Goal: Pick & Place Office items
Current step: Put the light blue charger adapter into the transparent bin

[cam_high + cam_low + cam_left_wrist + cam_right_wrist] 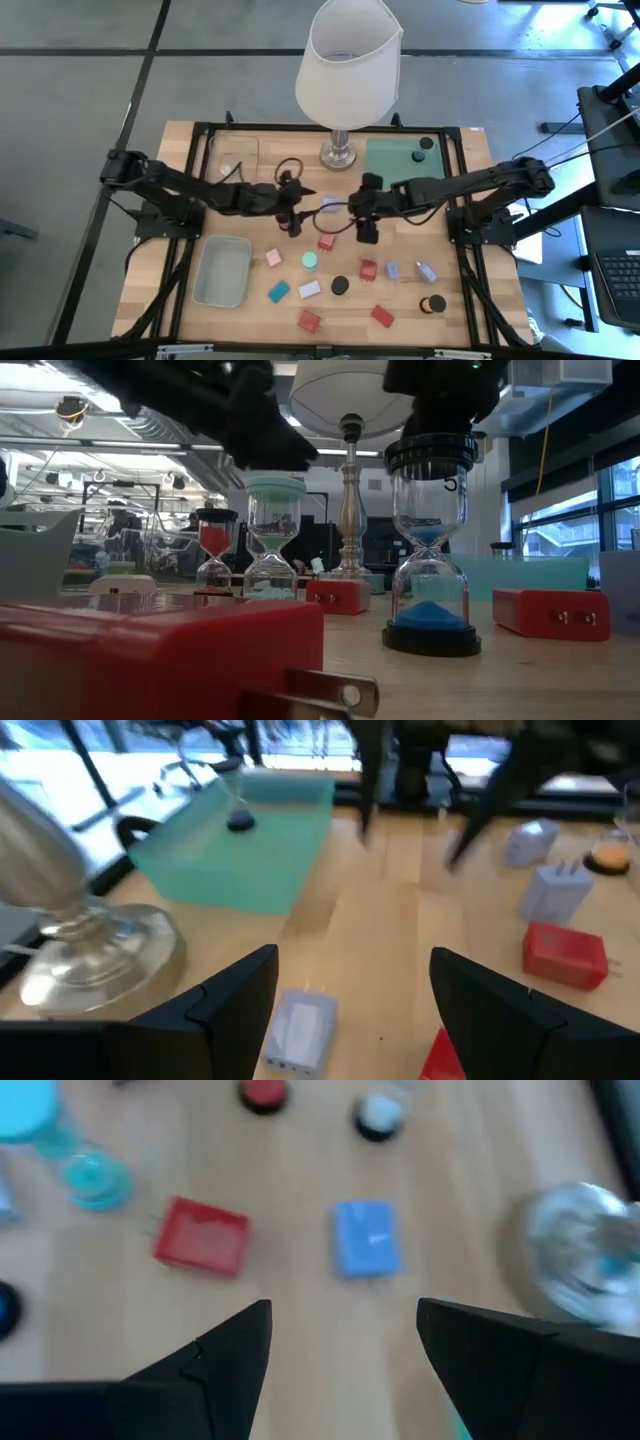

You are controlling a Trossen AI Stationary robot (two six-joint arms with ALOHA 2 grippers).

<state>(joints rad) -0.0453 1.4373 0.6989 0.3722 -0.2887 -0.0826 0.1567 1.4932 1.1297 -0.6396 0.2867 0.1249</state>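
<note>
Small office items lie scattered on the wooden table: red blocks (368, 269), a pink one (273, 258), a teal one (278, 292), lavender ones (393, 270), and little hourglasses (430, 550) that show as round caps from above. My left gripper (292, 212) hangs open just left of a pale lavender block (331, 203), which lies flat on the table and shows between its fingers (300, 1030). My right gripper (366, 228) hangs open on that block's right; its wrist view shows the same block (365, 1238) and a red block (203, 1235) ahead. Neither gripper holds anything.
A white-shaded lamp (345, 60) stands on its metal base (340, 153) at the far middle. A clear tray (233, 158) is far left, a green mat (395, 160) with black caps far right, and a grey-blue bin (222, 271) near left.
</note>
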